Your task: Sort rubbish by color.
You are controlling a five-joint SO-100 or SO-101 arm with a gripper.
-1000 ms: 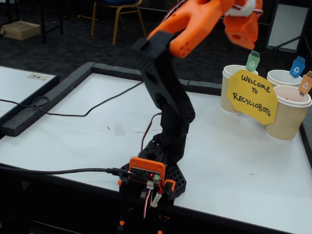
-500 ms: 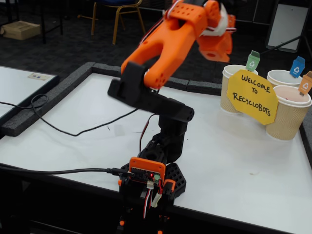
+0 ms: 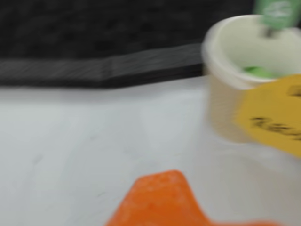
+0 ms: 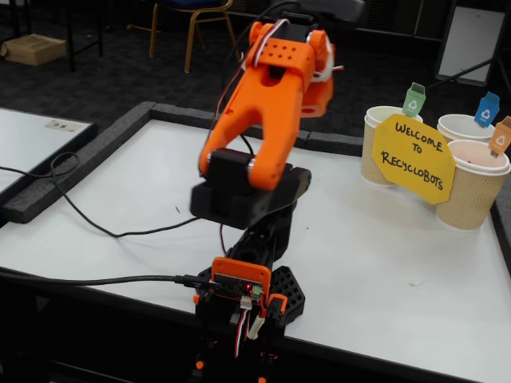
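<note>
The wrist view is blurred. A green bit of rubbish (image 3: 257,72) lies inside the beige paper cup (image 3: 235,52) with the green tag (image 3: 277,12), at the upper right. One orange finger (image 3: 160,200) of my gripper pokes in from the bottom edge with nothing on it. In the fixed view my gripper (image 4: 321,92) is high above the table, left of the cups and mostly hidden behind the orange forearm (image 4: 255,120). Its jaws do not show clearly. No rubbish lies on the white table (image 4: 383,263).
Three cups stand at the right: green-tagged (image 4: 382,148), blue-tagged (image 4: 459,128), orange-tagged (image 4: 471,187). A yellow sign (image 4: 413,158) leans on them. A dark foam border (image 4: 96,152) rims the table. A black cable (image 4: 104,231) trails left from the arm base (image 4: 255,287).
The arm has swung left, away from the cups, and folded down over its base. The gripper went from the top right to the top middle. The cable shifted toward the base.
</note>
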